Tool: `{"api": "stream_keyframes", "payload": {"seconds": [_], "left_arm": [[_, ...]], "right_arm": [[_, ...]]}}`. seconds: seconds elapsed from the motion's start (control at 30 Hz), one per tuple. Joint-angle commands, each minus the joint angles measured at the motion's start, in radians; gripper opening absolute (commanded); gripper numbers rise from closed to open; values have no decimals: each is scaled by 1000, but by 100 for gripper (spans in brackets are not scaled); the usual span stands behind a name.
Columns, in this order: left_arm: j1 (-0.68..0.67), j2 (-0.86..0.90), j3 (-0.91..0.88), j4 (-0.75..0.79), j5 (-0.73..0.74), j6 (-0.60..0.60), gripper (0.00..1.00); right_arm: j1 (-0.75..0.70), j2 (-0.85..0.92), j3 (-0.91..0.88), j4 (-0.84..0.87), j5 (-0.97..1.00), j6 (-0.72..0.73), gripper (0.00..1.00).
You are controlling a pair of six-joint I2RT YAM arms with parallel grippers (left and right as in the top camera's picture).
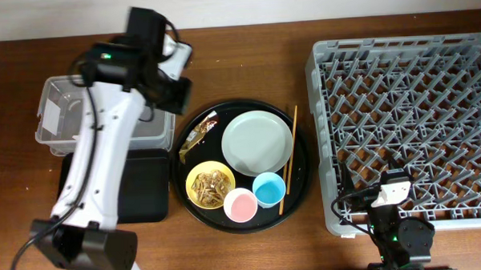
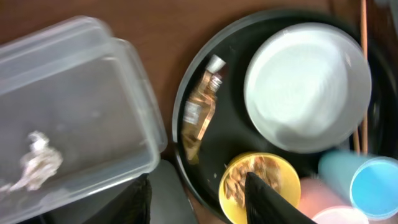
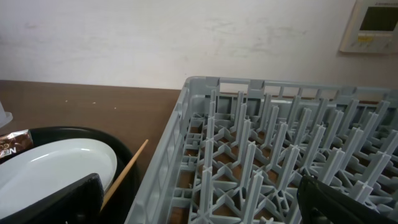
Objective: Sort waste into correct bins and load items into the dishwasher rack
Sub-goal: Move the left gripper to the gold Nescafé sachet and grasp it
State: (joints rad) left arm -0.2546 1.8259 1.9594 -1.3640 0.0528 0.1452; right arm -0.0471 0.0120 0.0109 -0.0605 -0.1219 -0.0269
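Left claw [image 2: 194,186]: fingers partly apart, nothing between them, hanging over the seam between the clear tub [image 1: 62,93] and the round black tray [image 1: 300,181]. Right claw [image 3: 199,182]: spread wide, empty, at the rack's near rim.

Done, by my reckoning: one piece only. The crumpled tissue [image 2: 37,165] lies in the tub.

Left:
- gold-brown wrapper [image 1: 199,135], tray's 10 o'clock
- food scraps [image 1: 212,184] in the yellow bowl [image 1: 195,170], 7 o'clock
- green plate [image 1: 257,142], 1 o'clock
- pink cup [image 1: 240,205], 6 o'clock
- blue cup [image 1: 268,189], 5 o'clock
- chopsticks [image 1: 288,157], along 3 o'clock

Dishwasher rack [image 1: 398,43] holds nothing. Shallow black tray [image 1: 142,186] looks bare.

In the way: the wrapper sits squeezed between plate and tray wall. The chopsticks lie beside the plate, one leaning up over the tray's rim, so picking them up looks awkward.
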Motion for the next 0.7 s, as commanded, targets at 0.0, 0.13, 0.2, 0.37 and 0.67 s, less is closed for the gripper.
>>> {"api": "stream_keyframes", "payload": {"seconds": [0.0, 0.13, 0.2, 0.37, 0.67], "left_arm": [[-35, 34, -90, 40, 31, 139, 47], [-42, 67, -174, 112, 31, 148, 47], [-42, 77, -204, 150, 31, 148, 47], [-42, 93, -289, 274, 30, 148, 48], [-42, 93, -459, 424, 31, 148, 52]], "right_arm": [[-5, -5, -5, -3, -2, 1, 98], [-5, -5, -5, -3, -2, 1, 98], [-5, -5, -5, -3, -2, 1, 98], [-5, -5, -5, -3, -2, 1, 98], [-5, -5, -5, -3, -2, 1, 98]]}}
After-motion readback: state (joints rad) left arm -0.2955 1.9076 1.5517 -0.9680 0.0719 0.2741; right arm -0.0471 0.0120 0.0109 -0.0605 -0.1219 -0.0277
